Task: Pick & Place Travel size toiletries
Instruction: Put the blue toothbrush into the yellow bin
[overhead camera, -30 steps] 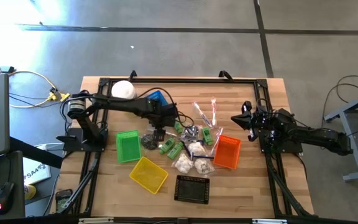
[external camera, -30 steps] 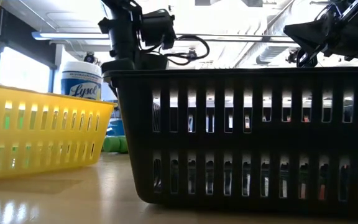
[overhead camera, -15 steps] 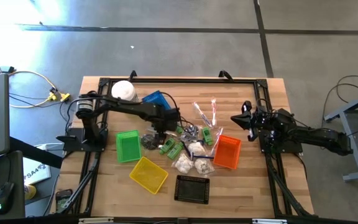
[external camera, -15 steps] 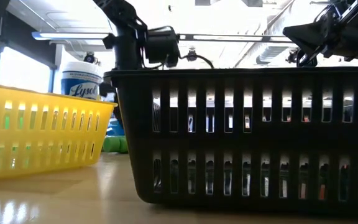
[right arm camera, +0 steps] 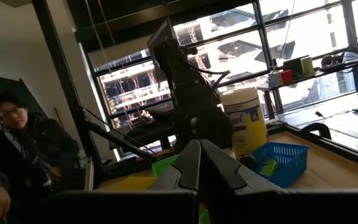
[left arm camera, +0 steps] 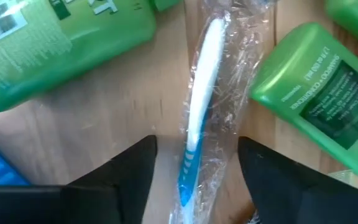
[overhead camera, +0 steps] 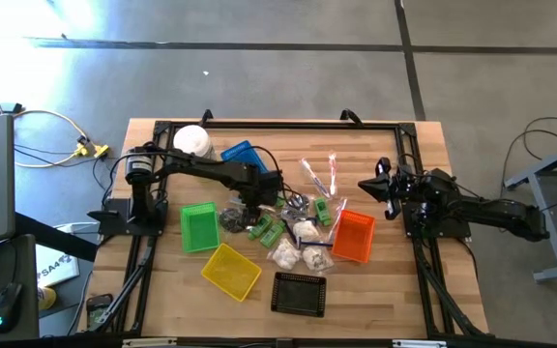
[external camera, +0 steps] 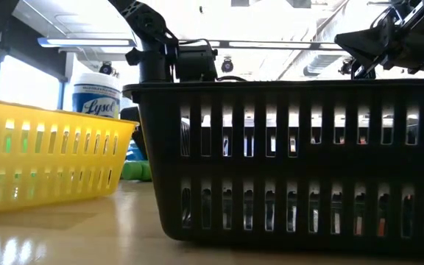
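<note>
A: Where was the left end effector (left arm camera: pixel 194 177)?

B: Low over the pile of toiletries at the middle of the wooden surface (overhead camera: pixel 385 290), fingers (left arm camera: pixel 126 171) apart and astride a clear-wrapped toothbrush (left arm camera: pixel 201 121) lying flat between two green bottles (left arm camera: pixel 319 93). Nothing was gripped yet.

A: And the right end effector (overhead camera: pixel 364 184)?

B: Clenched, empty, waiting at the right side.

A: What would the pick need?

B: Probably a centred descent, so the fingers pinched only the stick, not the bottles.

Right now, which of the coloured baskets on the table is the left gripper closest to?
The blue basket at the back, beside the white tub. The left gripper hovers just in front of it; the green, yellow, orange and black baskets lie farther off.
</note>
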You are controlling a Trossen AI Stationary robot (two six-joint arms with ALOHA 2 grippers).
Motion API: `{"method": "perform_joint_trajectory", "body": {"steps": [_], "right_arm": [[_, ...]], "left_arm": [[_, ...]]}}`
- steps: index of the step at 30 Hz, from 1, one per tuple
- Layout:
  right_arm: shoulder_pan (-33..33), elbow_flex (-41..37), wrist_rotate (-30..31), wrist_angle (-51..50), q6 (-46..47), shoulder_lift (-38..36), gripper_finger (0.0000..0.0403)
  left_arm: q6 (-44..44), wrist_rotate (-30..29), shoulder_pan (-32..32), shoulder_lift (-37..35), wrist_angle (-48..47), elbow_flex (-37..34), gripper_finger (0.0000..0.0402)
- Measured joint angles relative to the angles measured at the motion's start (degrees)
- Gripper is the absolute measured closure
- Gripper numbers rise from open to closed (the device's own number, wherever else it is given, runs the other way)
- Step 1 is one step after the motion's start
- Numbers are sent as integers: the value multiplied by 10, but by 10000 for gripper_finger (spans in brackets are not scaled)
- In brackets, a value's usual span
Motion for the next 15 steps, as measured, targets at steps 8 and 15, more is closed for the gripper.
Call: {"method": "perform_joint_trajectory", "body": {"steps": [8,15], "right_arm": [[0,0,0,1,-8,0,400],[0,0,0,0,-8,0,400]], "left_arm": [[0,0,0,-1,1,-1,323],[-9,-5,0,0,0,-1,387]]}}
